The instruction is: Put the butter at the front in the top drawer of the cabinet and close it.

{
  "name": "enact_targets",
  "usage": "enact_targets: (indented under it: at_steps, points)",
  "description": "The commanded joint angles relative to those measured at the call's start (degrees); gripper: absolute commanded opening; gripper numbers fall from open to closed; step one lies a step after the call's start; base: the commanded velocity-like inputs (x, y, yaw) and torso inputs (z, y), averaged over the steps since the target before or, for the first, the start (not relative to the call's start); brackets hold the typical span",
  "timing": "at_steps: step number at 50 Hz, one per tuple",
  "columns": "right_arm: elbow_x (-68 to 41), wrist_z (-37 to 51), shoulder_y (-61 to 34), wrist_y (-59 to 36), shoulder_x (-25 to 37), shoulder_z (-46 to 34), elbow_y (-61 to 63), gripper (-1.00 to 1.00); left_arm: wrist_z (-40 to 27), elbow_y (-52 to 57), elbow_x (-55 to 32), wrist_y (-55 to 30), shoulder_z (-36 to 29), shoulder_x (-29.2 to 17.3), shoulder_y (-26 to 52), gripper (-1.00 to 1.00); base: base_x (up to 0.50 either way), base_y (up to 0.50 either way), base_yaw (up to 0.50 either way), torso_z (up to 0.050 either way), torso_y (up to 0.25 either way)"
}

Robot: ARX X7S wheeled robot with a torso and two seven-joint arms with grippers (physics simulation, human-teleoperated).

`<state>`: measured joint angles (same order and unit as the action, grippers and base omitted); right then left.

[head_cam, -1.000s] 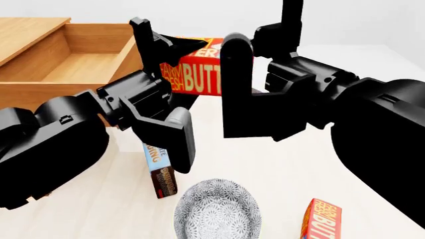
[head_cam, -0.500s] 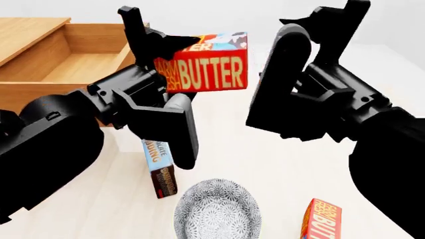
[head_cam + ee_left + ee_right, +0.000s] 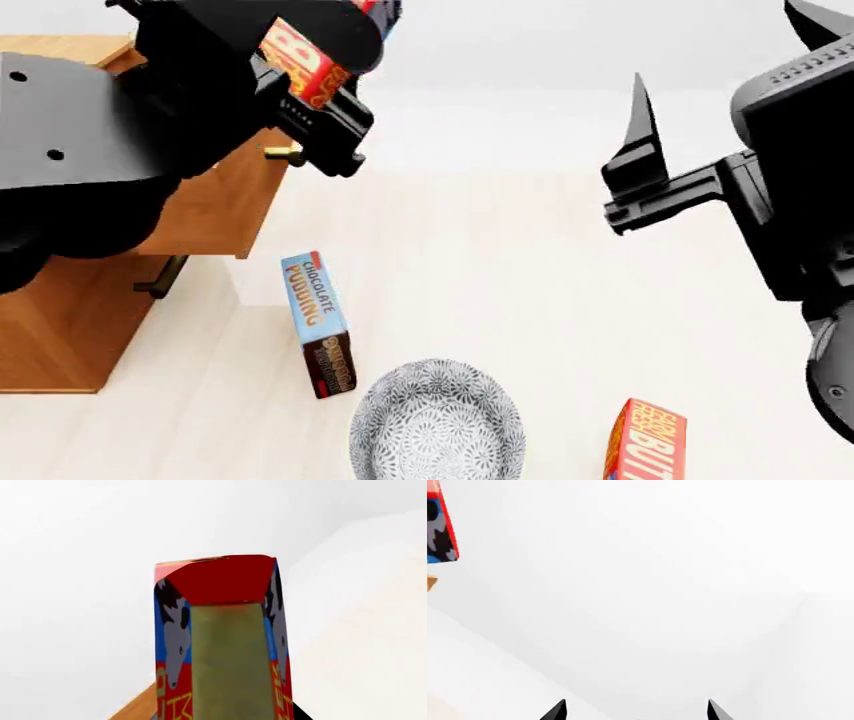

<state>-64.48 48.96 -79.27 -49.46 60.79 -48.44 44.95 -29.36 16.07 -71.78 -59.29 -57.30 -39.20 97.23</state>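
Pale wood-look tabletop (image 3: 534,300) under a plain white background; left gripper (image 3: 287,60) raised at the head view's upper left, pinching the butter (image 3: 304,62) above the cabinet (image 3: 80,300); left wrist view shows the carton's red end clamped between the fingers; top drawer (image 3: 214,205) with its brass handle (image 3: 283,153) below the arm; right gripper (image 3: 635,711) spread wide, holding nothing, well apart; second butter carton (image 3: 649,442), chocolate pudding box (image 3: 318,320) and patterned bowl (image 3: 437,420) on the table.
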Motion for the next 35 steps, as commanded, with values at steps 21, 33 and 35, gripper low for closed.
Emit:
enact_targets:
  at_steps: [21,33,35]
  points:
    - [-10.86,4.49,20.72,32.21,-0.27,15.73,-3.22,1.00,22.59,-91.06,10.54,-17.17,-1.49,32.49,34.19,-1.00,0.00,0.00,0.00,0.000,0.001]
    - [-8.91,4.30,24.99,34.51,0.48,15.41,-1.73,1.00,51.95,-91.06,71.33,-29.73,27.40,36.65,28.85,-1.00,0.00,0.00,0.00,0.000,0.001]
    - [-8.79,4.33,25.49,34.86,0.51,15.43,-1.70,1.00,48.32,-91.06,71.68,-30.20,31.51,36.12,28.39,-1.00,0.00,0.00,0.00,0.005,0.000]
